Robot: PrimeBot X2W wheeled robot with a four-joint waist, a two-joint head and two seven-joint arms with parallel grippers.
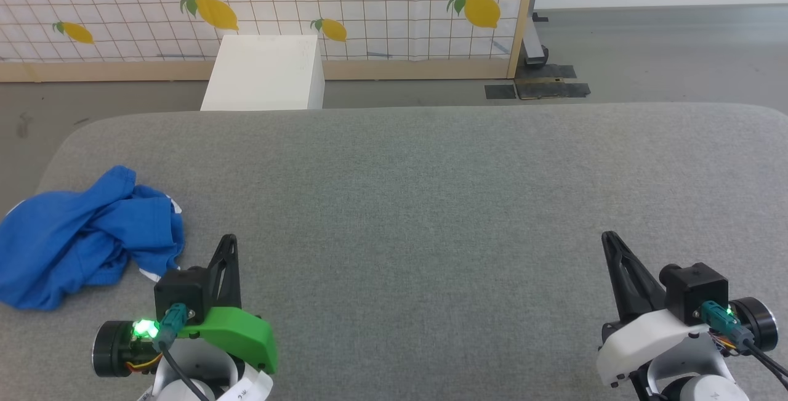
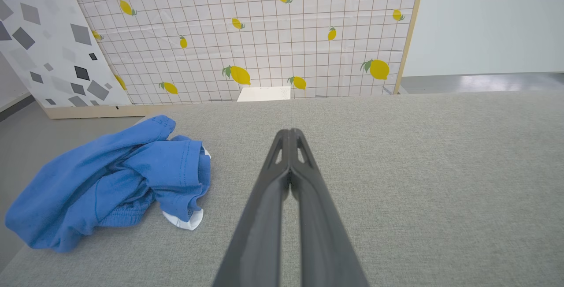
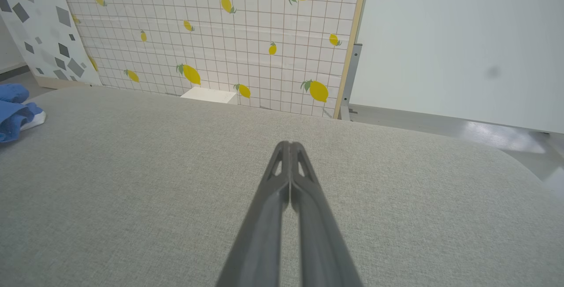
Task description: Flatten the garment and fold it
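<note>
Seemingly pre-grasp: with left pincer (image 1: 229, 239) and right pincer (image 1: 608, 236) closed empty, open and reach for crumpled bright blue fabric shorts (image 1: 86, 238) at left edge of grey cloth surface (image 1: 431, 204).

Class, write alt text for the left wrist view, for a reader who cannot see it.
Crumpled blue shorts lie at the view's left on a grey cushioned surface, apart from the shut, empty left gripper. A lemon-patterned screen stands behind.

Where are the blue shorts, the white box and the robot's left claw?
blue shorts (image 1: 80, 238): head view, middle of the crumpled heap.
white box (image 1: 268, 71): head view, its top face.
left gripper (image 2: 291, 132): left wrist view, between the closed fingertips.
</note>
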